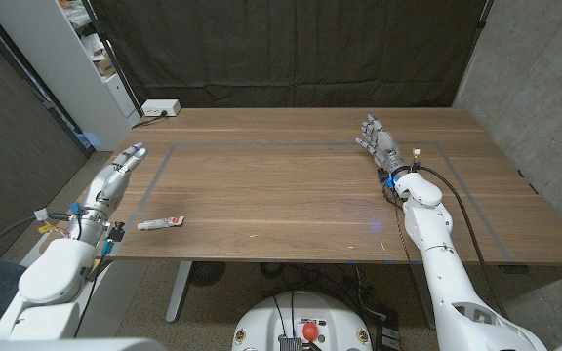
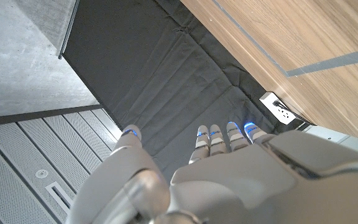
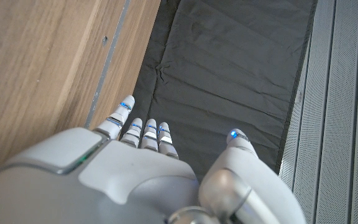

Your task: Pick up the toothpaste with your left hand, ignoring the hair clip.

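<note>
The toothpaste [image 1: 161,223], a small white tube with red print, lies on the wooden table [image 1: 291,195] near its front left edge. My left hand [image 1: 125,161] is open at the table's left edge, farther back than the tube and apart from it, fingers stretched out and holding nothing. In the left wrist view the left hand [image 2: 216,168] shows its straight fingers against the dark curtain. My right hand [image 1: 379,136] is open at the back right of the table, fingers spread and empty. The right wrist view shows the same right hand [image 3: 142,168] with extended fingers.
A white power strip [image 1: 161,108] sits at the table's back left corner, also in the left wrist view as the power strip [image 2: 283,112]. A white shelf unit [image 1: 76,58] stands behind the left side. A black curtain [image 1: 291,49] hangs behind the table.
</note>
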